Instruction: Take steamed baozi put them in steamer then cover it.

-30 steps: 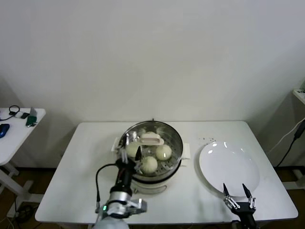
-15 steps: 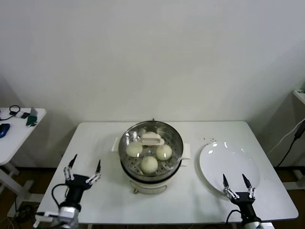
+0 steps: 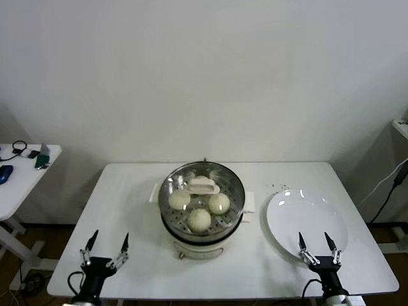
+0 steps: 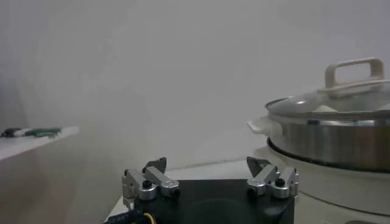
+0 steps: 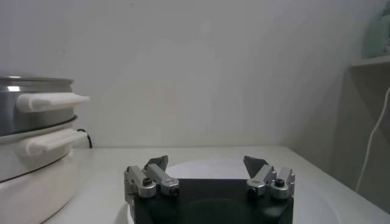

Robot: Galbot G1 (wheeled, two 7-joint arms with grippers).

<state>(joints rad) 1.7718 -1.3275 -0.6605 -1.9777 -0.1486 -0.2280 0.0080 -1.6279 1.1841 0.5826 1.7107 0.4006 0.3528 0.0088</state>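
Observation:
The steamer (image 3: 201, 237) stands mid-table on its cream base, with the glass cover (image 3: 220, 180) sitting on it, handle (image 3: 203, 185) up. Several cream-white baozi (image 3: 199, 219) show through the glass. My left gripper (image 3: 109, 237) is open and empty at the table's front left, well clear of the steamer. In the left wrist view the gripper (image 4: 206, 163) points past the steamer (image 4: 341, 143) and cover (image 4: 365, 97). My right gripper (image 3: 313, 237) is open and empty over the near rim of the plate; in the right wrist view the gripper (image 5: 206, 161) has the steamer (image 5: 24, 115) off to one side.
A flat white plate (image 3: 306, 220) lies bare to the right of the steamer, seen also as the plate (image 5: 201, 167) ahead of the right fingers. A small side table (image 3: 19, 169) with gadgets stands far left. A shelf and cable (image 3: 390, 185) sit at far right.
My left arm has pulled back from the steamer's front to the table's near left edge, gripper open. The cover stays on the steamer. The right arm has hardly moved.

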